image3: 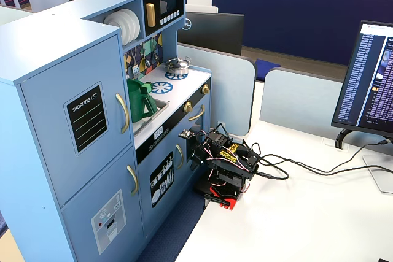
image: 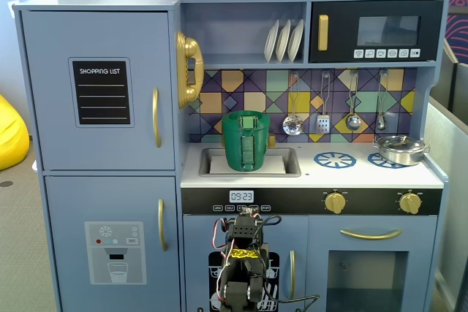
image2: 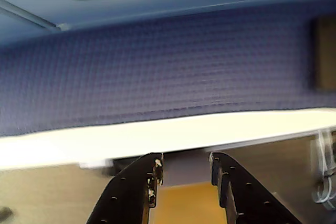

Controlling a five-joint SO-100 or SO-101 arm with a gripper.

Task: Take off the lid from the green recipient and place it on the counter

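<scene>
Green recipient (image: 246, 141) w/ lid (image: 246, 115) on in sink, seen only in fixed views, wrist view: gripper (image2: 185, 162) jaws apart, empty.

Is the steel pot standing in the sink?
No, the steel pot stands on the right burner ring; the green container is at the sink.

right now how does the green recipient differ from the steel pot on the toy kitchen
The green recipient is tall, dark green and matte; the steel pot is low, wide and shiny silver. The green recipient stands at the sink cut-out, left in a fixed view; the steel pot sits on the right burner ring. The green recipient has a ribbed vertical strip on its front; the steel pot has small side handles. Both rest upright on the counter, untouched.
</scene>
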